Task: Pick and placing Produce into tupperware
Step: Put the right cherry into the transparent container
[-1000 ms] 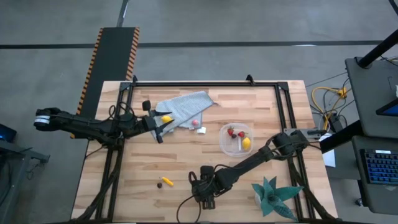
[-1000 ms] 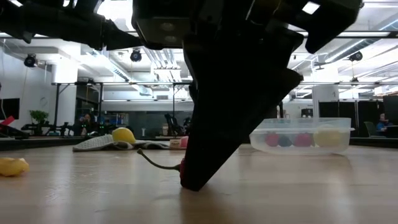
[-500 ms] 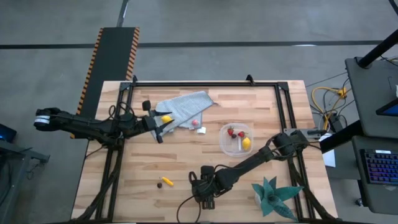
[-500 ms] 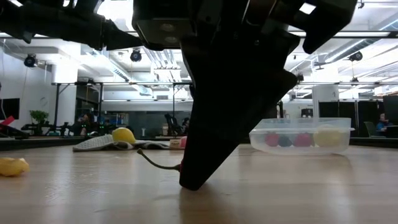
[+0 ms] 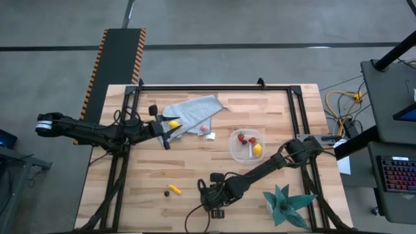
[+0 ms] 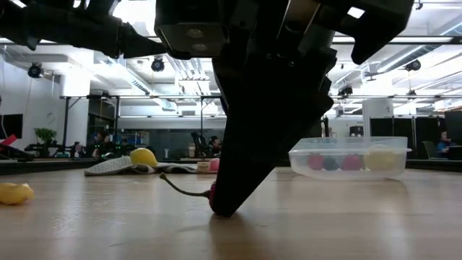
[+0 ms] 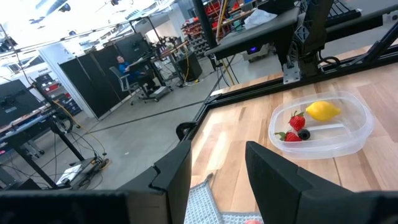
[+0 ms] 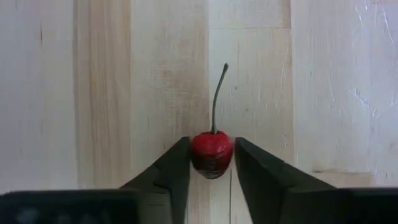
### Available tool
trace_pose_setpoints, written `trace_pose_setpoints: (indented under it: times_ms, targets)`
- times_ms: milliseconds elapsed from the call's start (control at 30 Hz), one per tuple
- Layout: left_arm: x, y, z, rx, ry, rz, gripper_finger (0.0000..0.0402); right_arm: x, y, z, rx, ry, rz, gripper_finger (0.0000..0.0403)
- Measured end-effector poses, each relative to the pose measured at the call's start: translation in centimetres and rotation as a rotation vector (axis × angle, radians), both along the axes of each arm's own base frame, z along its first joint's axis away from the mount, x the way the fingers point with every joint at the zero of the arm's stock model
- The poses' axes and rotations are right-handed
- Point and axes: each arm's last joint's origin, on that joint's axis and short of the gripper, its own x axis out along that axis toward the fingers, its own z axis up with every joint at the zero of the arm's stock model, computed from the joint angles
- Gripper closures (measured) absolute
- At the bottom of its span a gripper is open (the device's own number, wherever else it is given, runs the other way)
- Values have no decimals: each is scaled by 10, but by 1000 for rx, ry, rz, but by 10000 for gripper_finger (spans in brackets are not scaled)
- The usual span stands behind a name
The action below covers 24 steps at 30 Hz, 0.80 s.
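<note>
right gripper [image 8: 212,163] is down on the table [image 5: 195,162] near its front edge, fingers either side of a red cherry [image 8: 211,152] with a long stem. in the right wrist view both fingers touch the cherry's sides, so i read it as clamped on the cherry, which sits on the wood, not lifted. low view agrees: fingertip on the table, stem curling out beside it.

left gripper [image 7: 217,165] hovers at the back left over the edge of the grey cloth [image 5: 195,110], fingers apart, nothing between them. a lemon [image 5: 173,123] lies just beside it on the cloth.

clear container [image 5: 246,145] sits right of centre, well apart from the cherry, holding strawberries [image 7: 297,120], a lemon and a dark round bit. an orange-yellow piece [image 5: 175,190] and a brown bit lie left of the right gripper. a white block [image 5: 210,136] lies near the cloth; teal plant [image 5: 286,203] at the front right corner.

step in hand, as judged: grasping the cherry. next move calls for a straight lift, carry back and right over the container rim, then release. risk: small round fruit may slip from the tips.
</note>
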Motion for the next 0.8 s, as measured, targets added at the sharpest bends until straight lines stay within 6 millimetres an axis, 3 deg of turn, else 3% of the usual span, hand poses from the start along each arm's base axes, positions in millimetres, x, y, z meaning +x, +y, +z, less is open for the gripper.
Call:
trace_pose_setpoints:
  times_ms: [300,800]
  targets:
    - [0,0,0,0,0,0,265,0,2,0,21,7,12,375]
    - [0,0,0,0,0,0,265,-3,0,7,13,16,31,384]
